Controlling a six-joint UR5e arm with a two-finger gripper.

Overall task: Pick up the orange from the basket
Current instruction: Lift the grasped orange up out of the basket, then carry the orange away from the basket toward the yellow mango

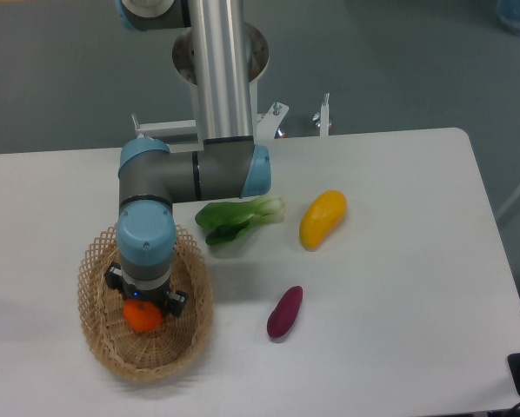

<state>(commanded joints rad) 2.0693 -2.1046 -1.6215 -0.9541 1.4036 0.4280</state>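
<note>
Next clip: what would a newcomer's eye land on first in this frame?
First, the grey and blue arm reaching down into the wicker basket at the table's front left, its gripper right over the orange; the fingers are on either side of it, but a grasp cannot be judged. Next, the loose produce on the white table: a leafy green, a yellow fruit and a purple vegetable.

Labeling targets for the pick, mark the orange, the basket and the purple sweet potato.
orange [143,317], fixed camera view, visible lower half below the wrist.
basket [147,363], fixed camera view, front woven wall.
purple sweet potato [284,312], fixed camera view, middle of its body.
</note>
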